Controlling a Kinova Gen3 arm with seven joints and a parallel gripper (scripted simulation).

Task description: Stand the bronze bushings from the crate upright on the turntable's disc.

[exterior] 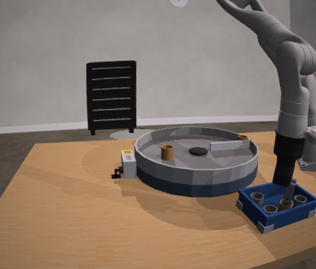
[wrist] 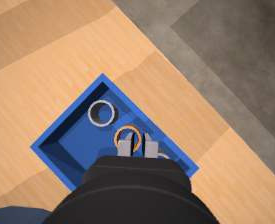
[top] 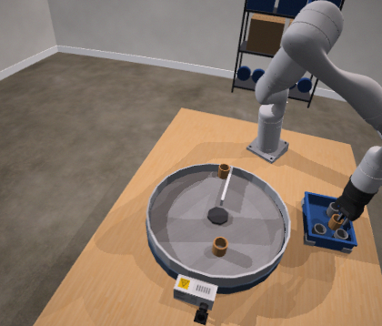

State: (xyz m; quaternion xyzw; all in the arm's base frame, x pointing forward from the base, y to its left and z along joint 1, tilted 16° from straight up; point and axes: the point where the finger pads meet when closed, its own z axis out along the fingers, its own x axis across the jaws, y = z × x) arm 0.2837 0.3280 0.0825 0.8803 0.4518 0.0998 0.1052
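Observation:
A blue crate (top: pixel 327 219) stands on the table to the right of the turntable. In it one bronze bushing (top: pixel 336 221) stands upright among three steel bushings (top: pixel 318 229). My gripper (top: pixel 344 218) is down inside the crate at the bronze bushing. In the wrist view my fingers stand narrowly open astride the right wall of the bronze bushing, one finger over its bore and one outside. The bushing rests on the crate floor. Two more bronze bushings (top: pixel 224 170) (top: pixel 220 246) stand upright on the grey disc (top: pixel 247 214), clear of the black hub (top: pixel 219 215).
A raised rim surrounds the turntable, and a white bar (top: pixel 226 186) lies across the disc. A white control box (top: pixel 196 289) sits at the turntable's front. The arm's base (top: pixel 269 147) stands behind the turntable. The crate lies near the table's right edge.

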